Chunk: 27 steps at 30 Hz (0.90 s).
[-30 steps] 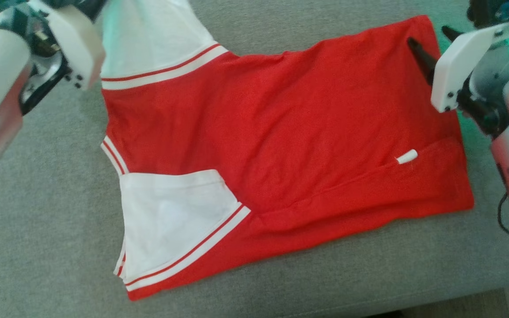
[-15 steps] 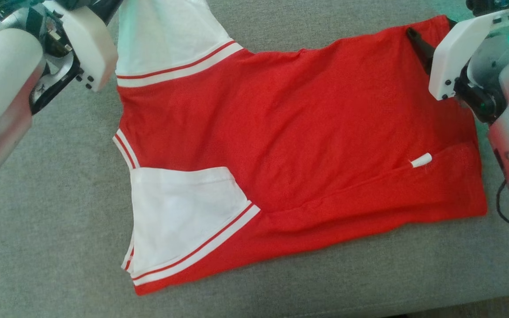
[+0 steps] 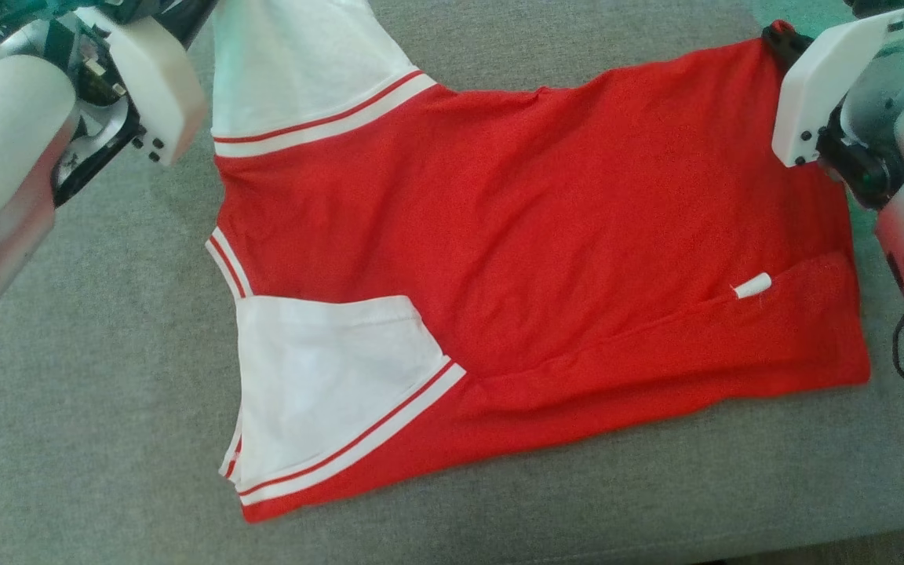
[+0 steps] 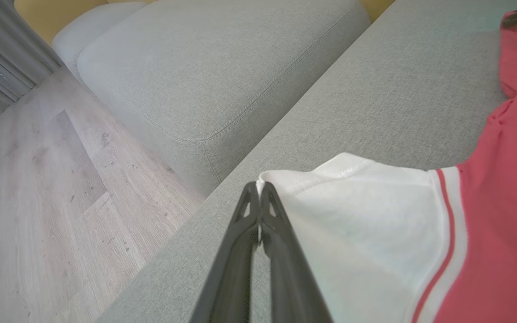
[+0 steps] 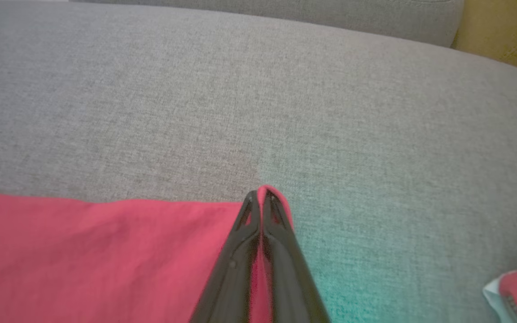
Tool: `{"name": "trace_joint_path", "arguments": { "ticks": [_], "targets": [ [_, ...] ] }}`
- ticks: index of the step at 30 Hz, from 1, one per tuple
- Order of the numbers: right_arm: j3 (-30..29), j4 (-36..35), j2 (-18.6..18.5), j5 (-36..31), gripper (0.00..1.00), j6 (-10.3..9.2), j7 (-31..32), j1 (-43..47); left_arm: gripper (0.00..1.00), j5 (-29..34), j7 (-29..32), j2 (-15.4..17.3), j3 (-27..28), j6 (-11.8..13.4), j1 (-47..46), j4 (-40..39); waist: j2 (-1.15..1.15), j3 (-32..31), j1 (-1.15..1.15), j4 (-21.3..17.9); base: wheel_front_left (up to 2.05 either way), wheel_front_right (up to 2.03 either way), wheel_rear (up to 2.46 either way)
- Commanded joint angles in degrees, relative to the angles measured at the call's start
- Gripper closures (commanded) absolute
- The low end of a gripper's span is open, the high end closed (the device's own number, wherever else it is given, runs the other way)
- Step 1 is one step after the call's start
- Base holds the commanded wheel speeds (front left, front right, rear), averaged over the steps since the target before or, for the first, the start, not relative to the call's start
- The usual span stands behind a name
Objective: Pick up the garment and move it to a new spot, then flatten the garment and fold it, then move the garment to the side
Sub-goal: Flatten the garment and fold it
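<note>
The garment (image 3: 538, 235) is a red top with white sleeves, lying mostly flat on the grey sofa seat (image 3: 91, 377). Its lower sleeve (image 3: 326, 377) is folded in over the body, and the near long edge is turned over in a band. In the left wrist view my left gripper (image 4: 260, 186) is shut on the corner of the white upper sleeve (image 4: 366, 215). My right gripper (image 5: 261, 193) is shut on the far right corner of the red hem (image 5: 106, 251). In the head view that gripper's dark tips (image 3: 778, 39) sit at that corner.
A white tag (image 3: 752, 286) lies on the garment near its right end. The seat's front edge (image 3: 813, 545) runs along the bottom. A second grey cushion (image 4: 204, 72) and wood floor (image 4: 38, 202) lie beyond the seat's left side. A black cable (image 3: 903, 369) hangs from the right arm.
The right gripper has moved to the hem's far corner and shut on it. The left gripper still holds the sleeve. The camera has shifted slightly.
</note>
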Motion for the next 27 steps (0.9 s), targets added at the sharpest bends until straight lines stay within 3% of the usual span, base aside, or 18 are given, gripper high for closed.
{"name": "trace_joint_path", "arguments": {
  "ticks": [1,6,13,21,27],
  "targets": [
    [0.2,-1.0,-0.7,0.7,1.0,0.37,-1.4,-1.6,1.0,0.6,-1.1,1.9,2.4,0.1,-3.6,-0.1,0.0,0.1,0.0,0.0,0.0,0.0,0.0],
    [-0.7,-0.1,-1.6,1.9,1.0,0.37,-5.5,-3.2,1.0,2.2,-5.2,2.3,2.4,0.1,-4.6,2.1,0.0,0.2,0.0,-0.3,0.0,0.0,0.0],
    [-2.9,1.0,-3.3,4.0,1.0,0.37,-11.5,-4.9,1.0,4.6,-14.7,1.2,4.8,2.6,-6.6,6.4,0.0,-0.1,0.0,-0.4,0.0,0.0,0.0],
    [-3.6,-1.2,-6.5,9.0,1.0,0.37,-15.9,-0.1,1.0,4.8,-16.6,-0.2,6.6,2.8,-4.3,5.9,0.0,-1.6,0.0,1.3,0.0,0.0,0.0],
    [-4.0,-4.6,-8.9,12.1,1.0,0.37,-17.6,5.3,1.0,5.3,-16.7,1.2,8.8,4.7,0.8,0.0,0.0,-3.3,0.0,2.6,0.0,0.0,0.0]
  ]
}}
